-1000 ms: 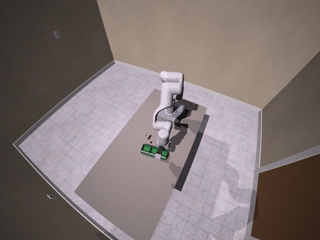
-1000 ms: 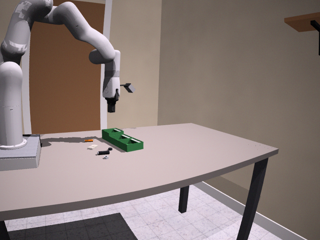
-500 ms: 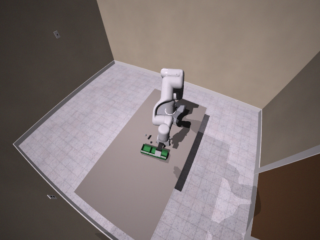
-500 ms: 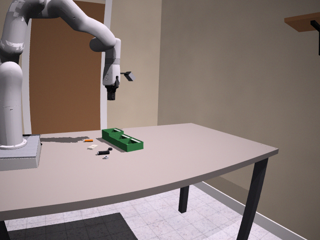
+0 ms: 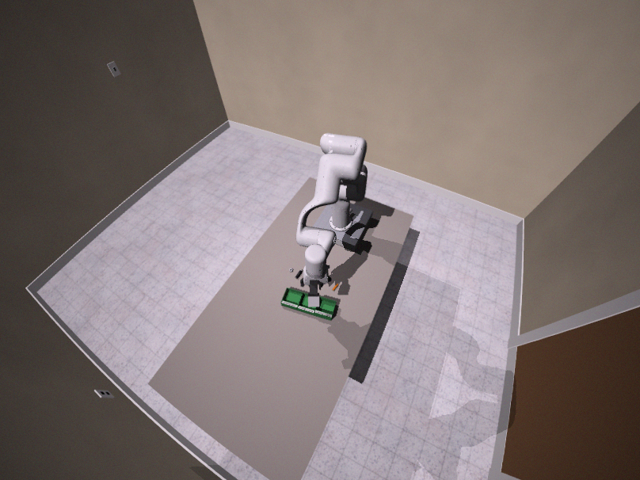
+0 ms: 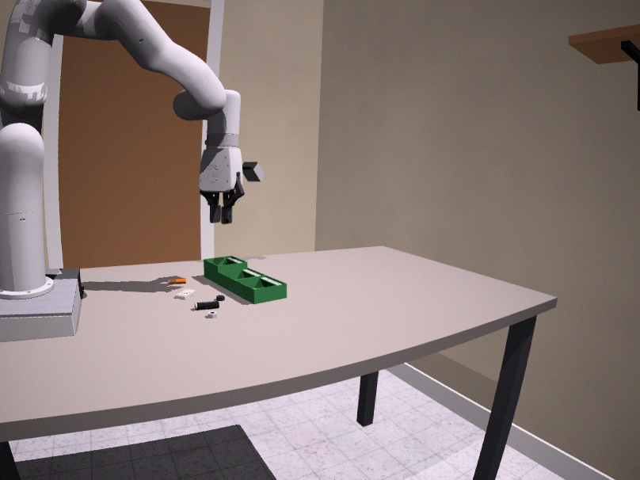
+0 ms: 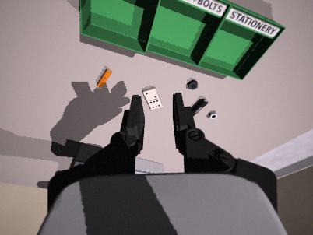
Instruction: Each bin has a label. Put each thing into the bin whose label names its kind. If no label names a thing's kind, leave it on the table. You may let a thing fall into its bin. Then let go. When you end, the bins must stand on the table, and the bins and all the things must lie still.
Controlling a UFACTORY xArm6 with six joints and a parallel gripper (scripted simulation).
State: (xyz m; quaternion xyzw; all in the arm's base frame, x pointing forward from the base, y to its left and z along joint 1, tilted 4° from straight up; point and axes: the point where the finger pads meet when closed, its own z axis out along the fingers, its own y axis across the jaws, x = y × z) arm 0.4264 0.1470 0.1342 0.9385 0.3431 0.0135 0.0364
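A green bin row (image 6: pixel 268 293) with three compartments stands on a grey table (image 6: pixel 361 320). In the wrist view two of its white labels are partly readable, one ending in "BOLTS" (image 7: pixel 212 8) and one reading "STATIONERY" (image 7: pixel 254 22); the third compartment's label is out of frame. The visible parts of the compartments look bare.

Five small things lie on the table just beside the bin row, on the side facing the robot's base. Nearest the bin row is a small black round piece (image 7: pixel 191 83). Beside it lies a short black cylinder (image 7: pixel 199 105), and just past that a small silver nut (image 7: pixel 212 114). A white domino (image 7: pixel 152 98) with black dots lies flat a little farther from the bin row. An orange battery (image 7: pixel 103 78) lies apart from the others, near the end of the bin row away from the "STATIONERY" label.

The gripper (image 7: pixel 157 105) hangs high above the table over these things, pointing down. Its jaws are partly open and hold nothing; the domino shows in the gap between them, far below.

The white arm (image 6: pixel 154 46) rises from a grey base (image 6: pixel 66 314) on the table, well apart from the bin row.
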